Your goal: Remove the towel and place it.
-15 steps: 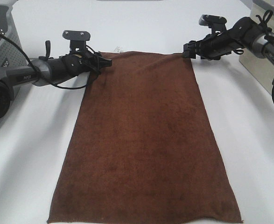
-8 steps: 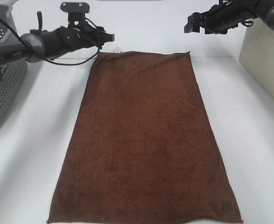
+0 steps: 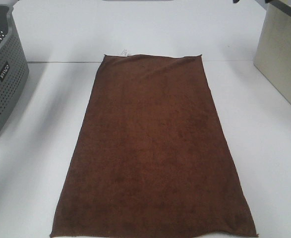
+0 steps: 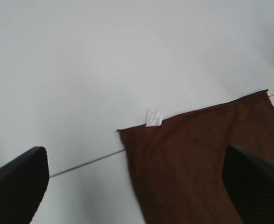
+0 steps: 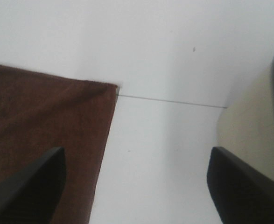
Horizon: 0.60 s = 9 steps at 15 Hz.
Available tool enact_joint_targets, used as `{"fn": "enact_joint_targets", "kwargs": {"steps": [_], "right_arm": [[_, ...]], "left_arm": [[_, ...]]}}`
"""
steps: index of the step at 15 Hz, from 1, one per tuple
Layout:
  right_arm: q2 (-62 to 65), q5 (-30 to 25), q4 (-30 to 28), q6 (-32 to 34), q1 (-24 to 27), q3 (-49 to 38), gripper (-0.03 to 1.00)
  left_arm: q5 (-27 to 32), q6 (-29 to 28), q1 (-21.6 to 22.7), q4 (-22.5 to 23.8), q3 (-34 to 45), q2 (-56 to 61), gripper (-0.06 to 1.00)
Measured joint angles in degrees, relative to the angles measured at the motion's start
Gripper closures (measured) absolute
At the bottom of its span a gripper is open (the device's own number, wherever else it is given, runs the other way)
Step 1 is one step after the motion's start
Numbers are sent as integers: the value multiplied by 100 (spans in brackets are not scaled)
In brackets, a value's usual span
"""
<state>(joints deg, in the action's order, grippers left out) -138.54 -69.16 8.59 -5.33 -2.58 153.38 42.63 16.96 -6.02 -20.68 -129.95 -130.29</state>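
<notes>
towel lies flat on table.

small dark tag on grey basket, lettering unreadable, towel label illegible

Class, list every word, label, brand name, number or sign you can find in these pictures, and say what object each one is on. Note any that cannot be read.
Small dark badge on the side of the grey basket: white lettering, too small and tilted to read.
White label at a far corner of the brown towel: faint marks, too blurred to read.
Beige box on the right: no text visible.
White table: no text or signs.
</notes>
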Motion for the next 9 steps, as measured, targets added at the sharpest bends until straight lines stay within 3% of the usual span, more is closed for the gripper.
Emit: {"fn": "enact_joint_targets", "kwargs": {"steps": [2,4,7,9], "right_arm": [[458,-11,-57,115,0,-74,17],[1008,-29,-57,172,0,-493,17],[1667,-63,-74,258,0,-1261,17],[2366,-63,-74,264,0,-1982,17]], "left_arm": [[705,-670,516,504,0,430,1],[1438,-1008,1031,699,0,647,1],[2447,-974,1392,796,0,791,1],[2659,-859,1421,1060,6,894,1]]}}
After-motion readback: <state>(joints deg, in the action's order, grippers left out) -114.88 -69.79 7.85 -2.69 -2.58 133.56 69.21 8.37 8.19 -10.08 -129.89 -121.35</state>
